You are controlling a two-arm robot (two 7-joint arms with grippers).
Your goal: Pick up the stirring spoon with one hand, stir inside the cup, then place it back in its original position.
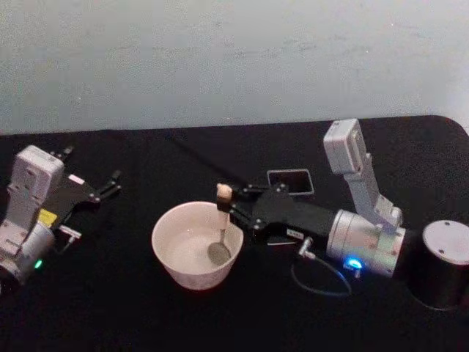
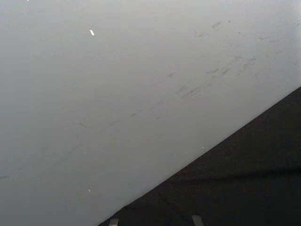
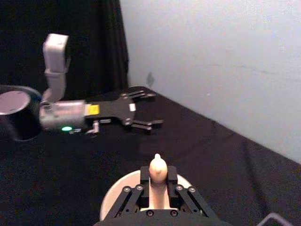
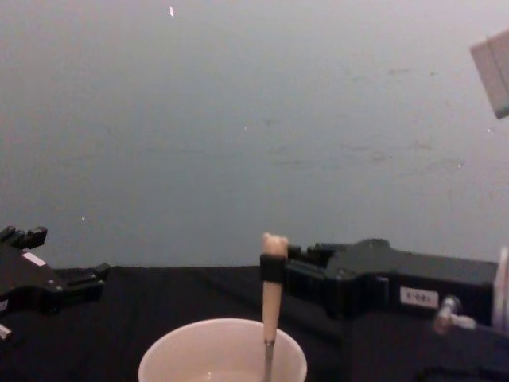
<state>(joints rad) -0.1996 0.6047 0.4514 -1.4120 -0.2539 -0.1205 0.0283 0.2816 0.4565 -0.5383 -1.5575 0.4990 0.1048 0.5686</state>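
The right gripper (image 1: 229, 205) reached in from 3 o'clock, with its fingers clamped on the beige handle of the stirring spoon (image 1: 222, 220), just under the bear head. The spoon's long axis was near upright. In the head view the bear head sat at 12 and the metal bowl at 6, so the working end hung straight below the fingers. The chest view agreed: handle vertical, thin neck dropping past the rim.

The metal bowl was inside the cup (image 1: 192, 275), low and off-centre toward the 3 o'clock wall. Couldn't tell whether it touched the cup's floor. The cup stood on the tabletop (image 1: 146, 315), its 3 o'clock rim right under the fingers.

Judgement: this was the stir phase, spoon in, return not yet done.

- **Key relation for the return:** the holder (image 1: 290, 173) lay near, at about 2 o'clock from the fingers, beside the gripper's body and apart from the cup.
- **Likely move:** the holder's opening faced up and was narrower than the cup. The spoon would need to lift clear of the rim with its axis kept vertical, shift toward 2 o'clock, then go down bowl first.
- **Nearer arm:** the right arm was far nearer and already had the spoon.

The left gripper (image 1: 94, 166) was parked at 9 o'clock of the cup, well apart, with its fingers spread and nothing between them.
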